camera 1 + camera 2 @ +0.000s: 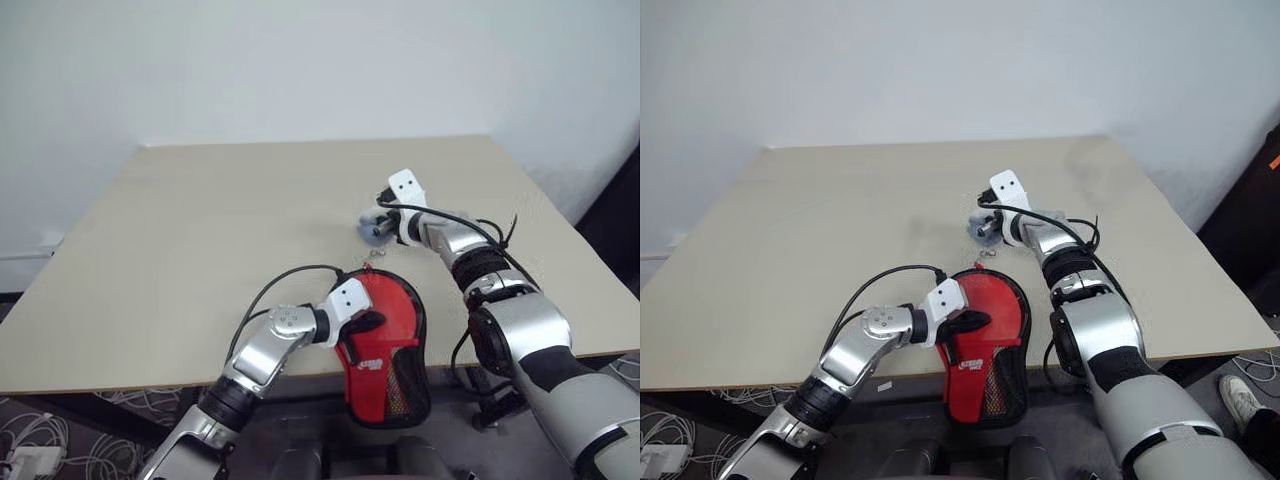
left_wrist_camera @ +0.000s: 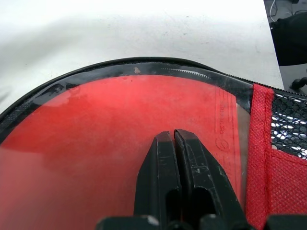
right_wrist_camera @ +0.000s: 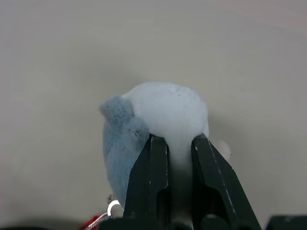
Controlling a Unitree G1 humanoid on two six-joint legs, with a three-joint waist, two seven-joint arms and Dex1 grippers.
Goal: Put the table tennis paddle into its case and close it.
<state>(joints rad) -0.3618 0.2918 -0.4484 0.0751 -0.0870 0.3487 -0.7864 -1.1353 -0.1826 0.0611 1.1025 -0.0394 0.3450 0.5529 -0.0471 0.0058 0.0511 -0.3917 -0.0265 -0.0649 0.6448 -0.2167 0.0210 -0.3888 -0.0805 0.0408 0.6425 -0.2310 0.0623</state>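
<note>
Left hand (image 2: 173,136), black fingers pressed together with nothing between them, tips resting on the clear window of the soft paddle-shaped zip case (image 1: 385,345), black-edged with a red fabric panel and black mesh toward its narrow end. Seen through that window, the round red rubber face of the table tennis paddle (image 2: 110,129), apparently already inside; handle hidden. Case lying at the near edge of the pale beige table (image 1: 200,220), narrow end hanging past the edge.

Right hand (image 3: 180,139), fingers clamped on a small plush grey-blue and white lump (image 3: 158,120), held over the table beyond the case; a thin metal ring and chain (image 3: 111,207) trailing from the plush toward the case, probably a charm serving as the zip pull.

Judged by look: case limp and light, prone to sliding and bunching under a sideways pull, hence the pinning press on the window; clear plastic smooth and likely slippery under hard fingertips. Paddle stiff, flat and light, lending the pouch its only firmness. Plush squashy and easy to pinch, but the chain slack, so tension needed before the zip travels. Best hold for closing probably the charm or the slider itself, with the other hand bearing down near the rim. Zip teeth visible along the curved black edge; whether fully shut, impossible to tell.
</note>
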